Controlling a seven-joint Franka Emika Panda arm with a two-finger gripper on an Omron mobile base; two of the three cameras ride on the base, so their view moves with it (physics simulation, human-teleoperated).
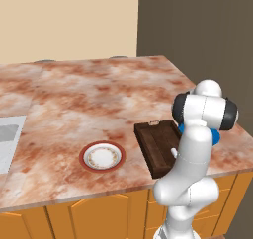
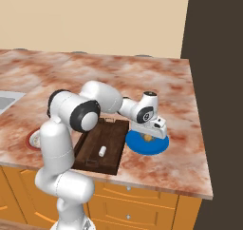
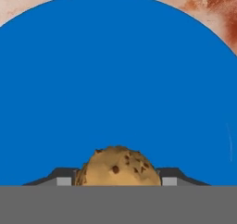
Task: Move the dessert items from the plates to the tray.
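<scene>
On the bright blue plate, near the counter's front right, lies the small golden-brown ball. My gripper reaches down over that plate, its two fingertips pressed against the ball's sides. The short white cylinder lies in the dark wooden tray, just left of the blue plate. Farther left, the white plate with the red-brown rim holds nothing. In the left base view my arm hides most of the blue plate.
A sink is set into the marble counter at the far left. The counter's front edge runs just before the tray and plates, above orange cabinet doors. A dark wall stands at the counter's right end.
</scene>
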